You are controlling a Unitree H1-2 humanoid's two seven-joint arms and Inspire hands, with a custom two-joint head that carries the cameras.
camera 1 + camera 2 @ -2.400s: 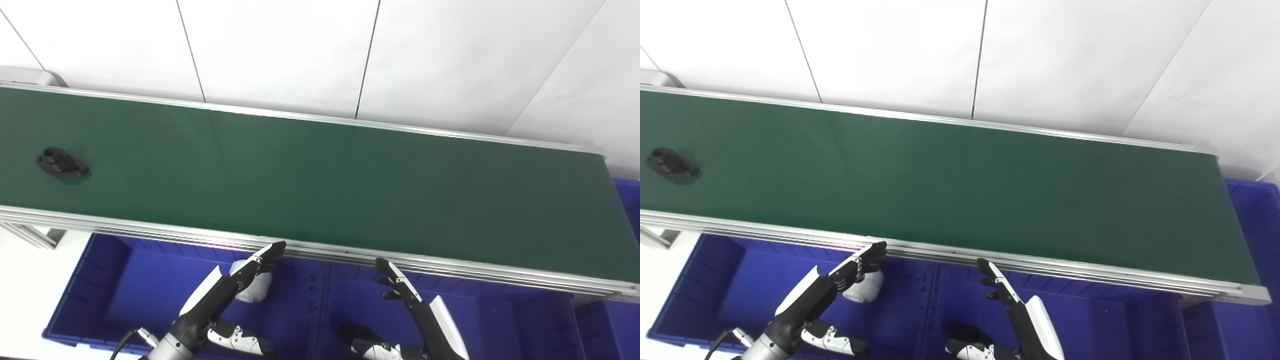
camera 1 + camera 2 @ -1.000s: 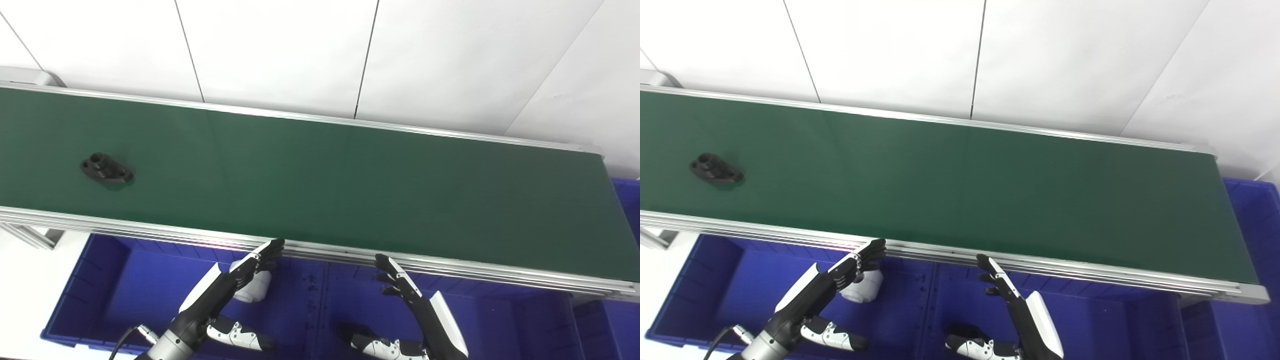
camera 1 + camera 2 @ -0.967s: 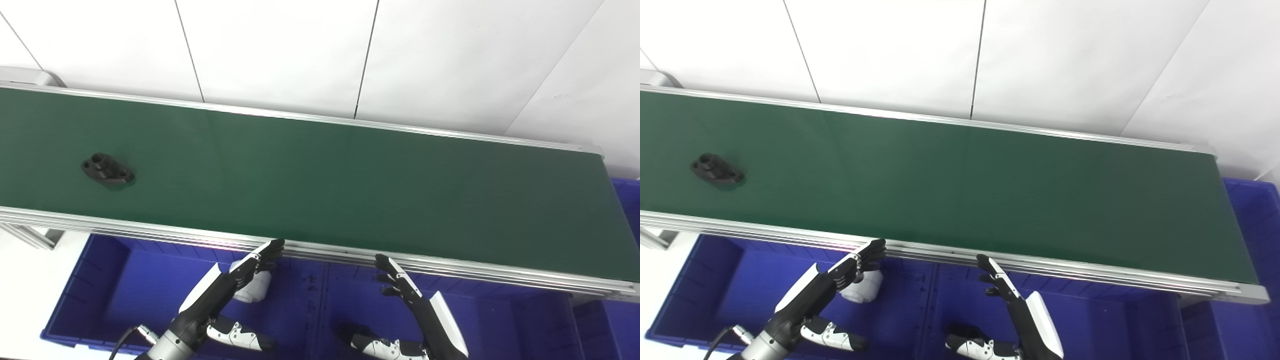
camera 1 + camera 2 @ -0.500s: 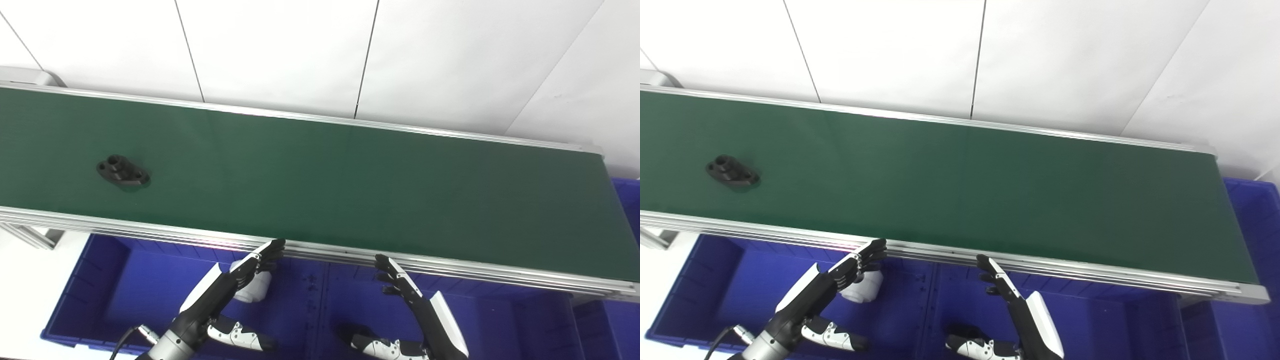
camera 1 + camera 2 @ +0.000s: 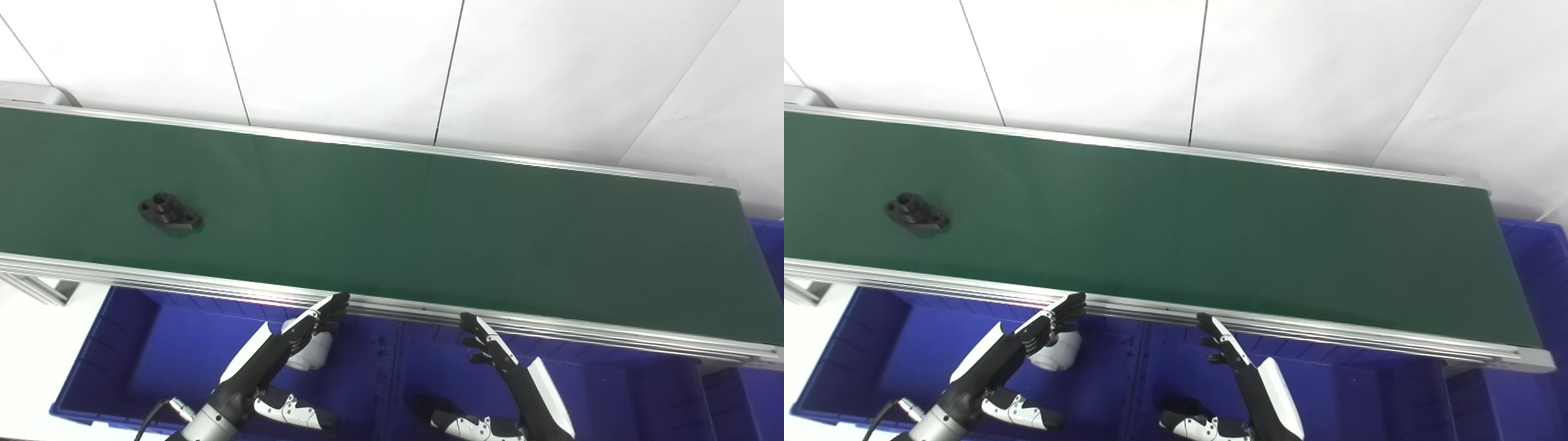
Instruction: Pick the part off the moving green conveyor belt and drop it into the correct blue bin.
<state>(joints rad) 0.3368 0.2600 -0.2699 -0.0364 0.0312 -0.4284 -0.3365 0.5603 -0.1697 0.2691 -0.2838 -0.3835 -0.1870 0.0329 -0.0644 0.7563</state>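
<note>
Both hands are waiting low by the near rail: the left hand (image 5: 278, 349) and the right hand (image 5: 511, 373) are each holding nothing, fingers stretched out and a little apart, likely so they are ready when the part arrives. The black part (image 5: 170, 214) is lying flat on the green conveyor belt (image 5: 429, 226), well apart from them, off to the left. Blue bins (image 5: 141, 361) are sitting under the belt. White wall panels are standing behind.

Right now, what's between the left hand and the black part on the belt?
Left eye view: bare green belt and its aluminium side rail separate left hand from black part.
</note>
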